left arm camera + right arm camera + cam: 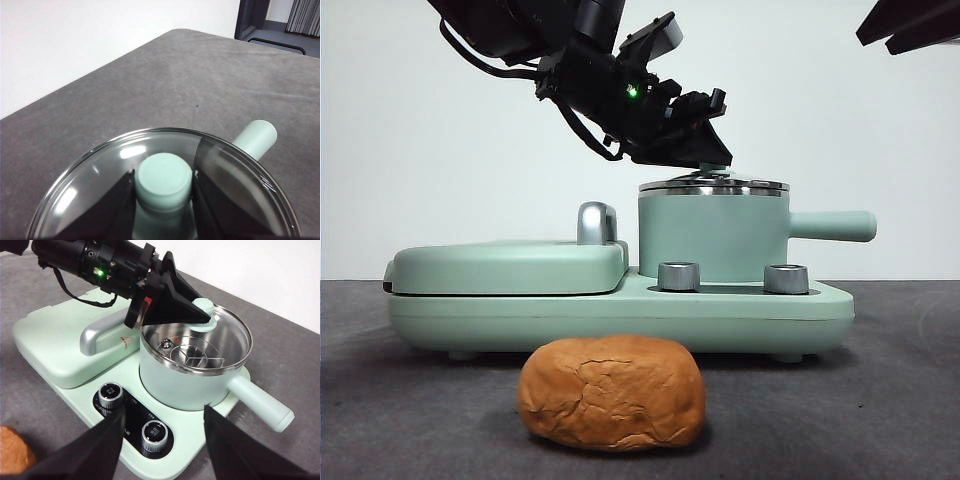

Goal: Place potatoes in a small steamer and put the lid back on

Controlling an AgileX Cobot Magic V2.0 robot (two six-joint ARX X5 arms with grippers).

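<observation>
While clenched on one lid [165, 200] atop one steamer [712, 238], left hand [163, 186]; right hand [162, 440] released; one potato [611, 391]

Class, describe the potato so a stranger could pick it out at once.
Find the mint-green cooker on the grey table. On the table before it lies the potato, an orange-brown cracked lump, the only thing here not green or steel.
</observation>
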